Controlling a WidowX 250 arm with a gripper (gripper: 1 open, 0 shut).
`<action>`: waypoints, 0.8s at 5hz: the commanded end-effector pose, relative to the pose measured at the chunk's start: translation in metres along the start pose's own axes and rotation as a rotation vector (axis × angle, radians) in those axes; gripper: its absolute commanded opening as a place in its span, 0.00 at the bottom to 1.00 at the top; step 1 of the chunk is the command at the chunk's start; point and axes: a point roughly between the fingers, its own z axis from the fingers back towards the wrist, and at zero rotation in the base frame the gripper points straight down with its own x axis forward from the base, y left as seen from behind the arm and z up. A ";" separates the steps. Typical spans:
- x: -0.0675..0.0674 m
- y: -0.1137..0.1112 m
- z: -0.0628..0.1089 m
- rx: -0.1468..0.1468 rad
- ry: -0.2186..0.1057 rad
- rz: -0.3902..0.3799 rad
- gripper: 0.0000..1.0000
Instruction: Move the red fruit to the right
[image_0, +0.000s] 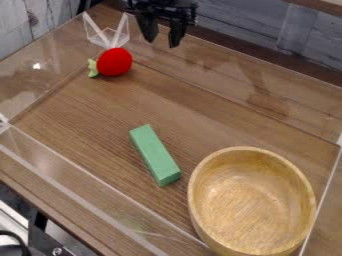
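Note:
The red fruit (114, 62), small and round with a green leafy stem at its left, lies on the wooden table at the upper left. My black gripper (160, 40) hangs near the table's back edge, pointing down, just right of the fruit and slightly behind it. Its two fingers stand apart with nothing between them. It does not touch the fruit.
A green rectangular block (155, 154) lies in the middle of the table. A wooden bowl (251, 204) sits at the front right. Clear plastic walls (54, 160) ring the table, and a clear folded piece (100, 32) stands behind the fruit.

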 end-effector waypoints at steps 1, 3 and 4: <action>0.014 0.012 0.014 0.018 -0.056 -0.019 1.00; 0.010 0.042 -0.006 0.064 -0.032 0.076 1.00; 0.014 0.050 -0.021 0.088 -0.024 0.123 1.00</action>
